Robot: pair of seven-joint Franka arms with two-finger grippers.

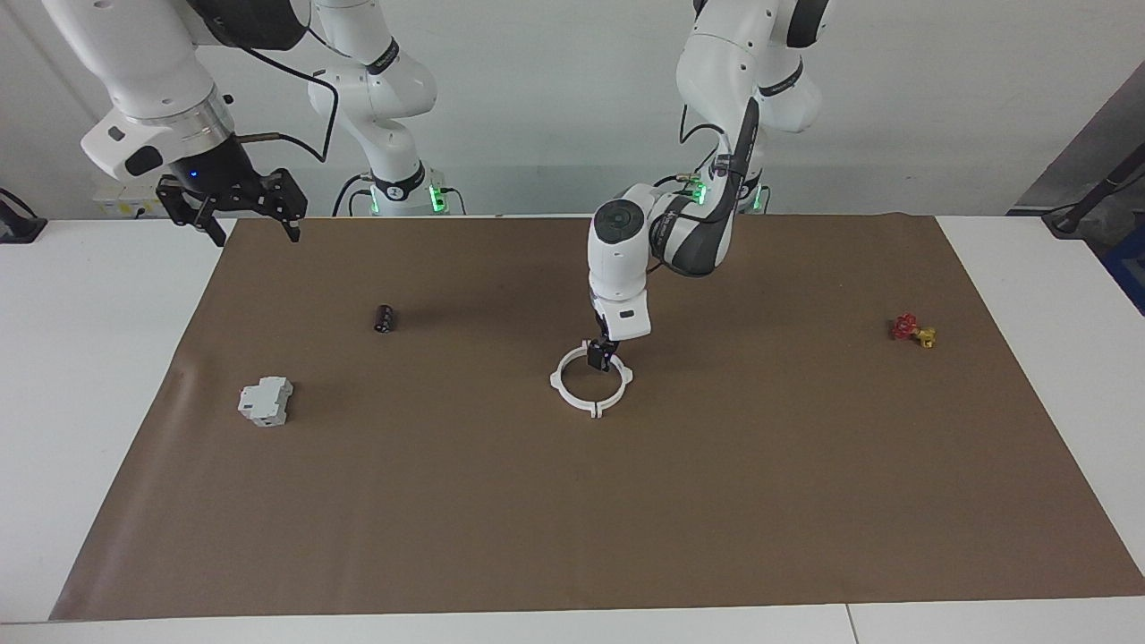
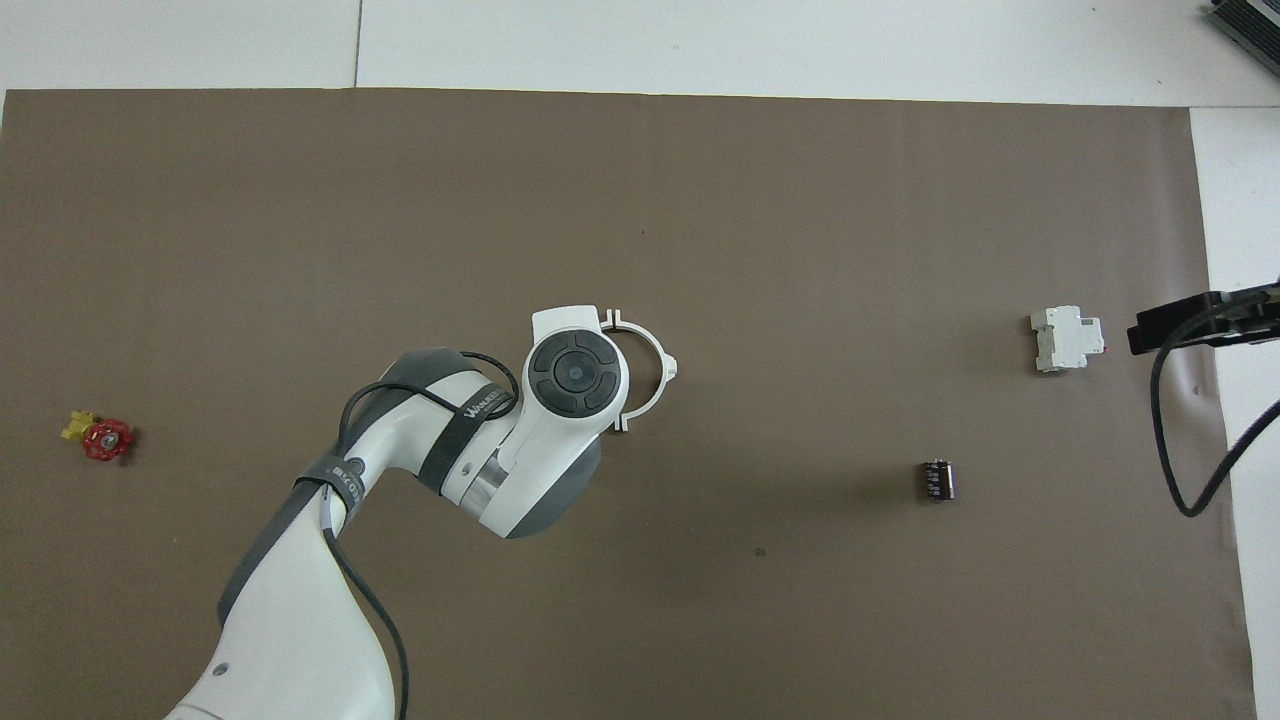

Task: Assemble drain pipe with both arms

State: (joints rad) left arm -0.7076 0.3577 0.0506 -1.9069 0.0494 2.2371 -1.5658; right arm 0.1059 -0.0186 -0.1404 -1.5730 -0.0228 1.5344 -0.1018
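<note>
The drain pipe (image 1: 595,409) lies flat on the brown mat as one white ring with lugs, near the table's middle. My left gripper (image 1: 601,358) is down at the ring's rim on the side nearest the robots. In the overhead view the left arm's wrist covers the gripper and half of the ring; only one arc (image 2: 658,344) shows. My right gripper (image 1: 255,234) is open and empty. It hangs high over the mat's edge at the right arm's end, and it also shows in the overhead view (image 2: 1190,325). The right arm waits.
A grey-white boxy block (image 1: 265,400) and a small black cylinder (image 1: 385,318) lie toward the right arm's end. A red-and-yellow piece (image 1: 912,330) lies toward the left arm's end. The brown mat (image 1: 572,519) covers most of the white table.
</note>
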